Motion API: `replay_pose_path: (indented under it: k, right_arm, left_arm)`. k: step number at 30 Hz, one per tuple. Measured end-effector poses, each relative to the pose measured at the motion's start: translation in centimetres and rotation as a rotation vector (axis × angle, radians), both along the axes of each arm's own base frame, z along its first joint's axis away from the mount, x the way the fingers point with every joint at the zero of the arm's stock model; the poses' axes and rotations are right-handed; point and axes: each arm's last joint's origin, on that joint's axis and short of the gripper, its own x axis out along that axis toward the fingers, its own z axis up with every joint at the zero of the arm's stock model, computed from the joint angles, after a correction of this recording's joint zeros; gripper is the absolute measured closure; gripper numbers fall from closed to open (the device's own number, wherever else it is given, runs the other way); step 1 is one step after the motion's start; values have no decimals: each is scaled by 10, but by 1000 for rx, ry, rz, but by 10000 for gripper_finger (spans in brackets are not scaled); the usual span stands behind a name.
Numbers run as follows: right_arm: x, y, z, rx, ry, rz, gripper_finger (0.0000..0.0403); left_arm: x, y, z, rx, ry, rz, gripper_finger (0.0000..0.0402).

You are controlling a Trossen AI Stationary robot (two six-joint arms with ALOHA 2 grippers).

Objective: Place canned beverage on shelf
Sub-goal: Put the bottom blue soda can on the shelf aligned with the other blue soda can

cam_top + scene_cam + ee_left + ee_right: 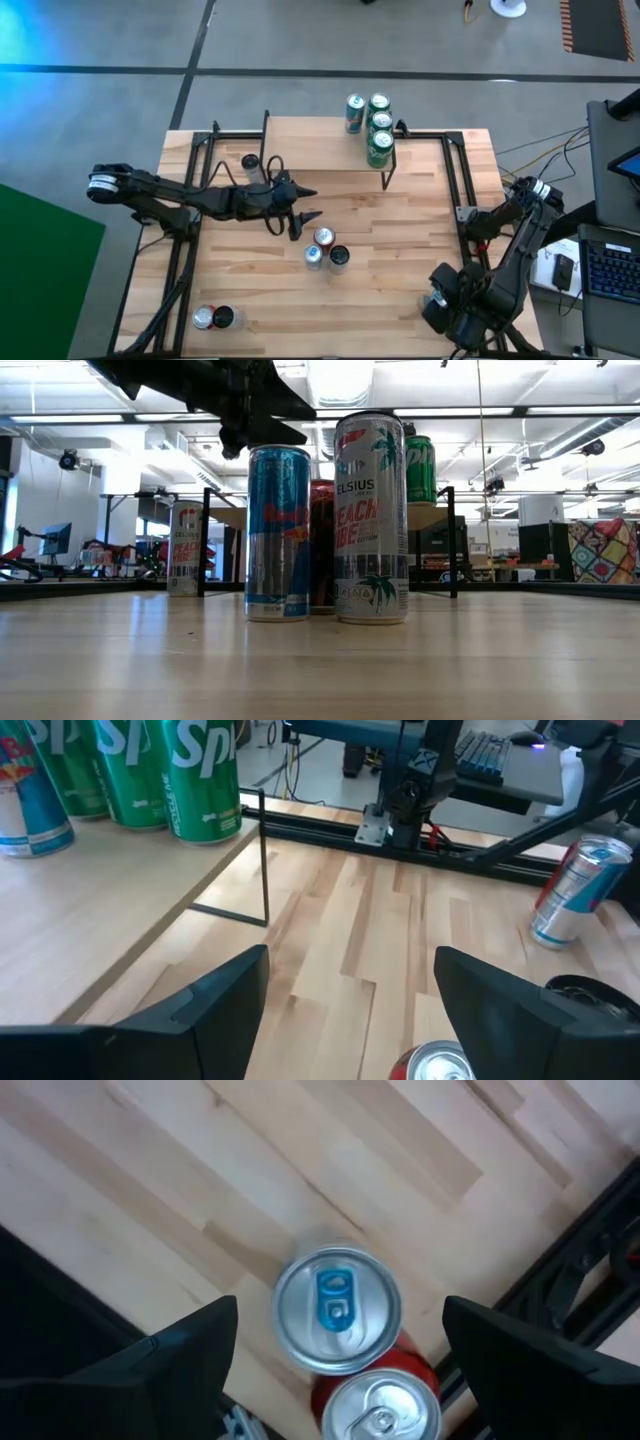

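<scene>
The shelf (310, 145), a low light-wood board on thin black legs, stands at the table's far middle, with several cans (379, 128) on its right end; green ones show in the left wrist view (190, 780). Three upright cans stand at the table's middle: a red one (324, 238), a blue-silver one (313, 256) and a white Celsius one with a black top (339, 256). My left gripper (305, 207) hovers open and empty just far-left of the red can (440, 1065). My right gripper (335, 1360) is open at the near right (445, 305), above two can tops.
One can (250, 162) stands on the table left of the shelf, and two more (212, 318) at the near left corner. Black frame rails (455, 180) run along the table's sides. In the right wrist view, a silver can top (337, 1308) and a red can (380, 1405) lie below.
</scene>
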Motion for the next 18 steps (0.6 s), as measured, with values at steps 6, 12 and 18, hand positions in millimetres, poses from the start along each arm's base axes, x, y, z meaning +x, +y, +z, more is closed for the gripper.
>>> replay_pose_path:
  k: [6,12,18]
  right_arm:
    - [-1,-2,-11,-22,15,-21,49]
    - [0,4,-21,20,-4,2,56]
    - [-3,3,-28,6,6,15,67]
  left_arm:
    - [0,0,-1,3,6,0,132]
    - [0,0,-1,4,8,2,132]
    - [0,0,-1,5,9,3,132]
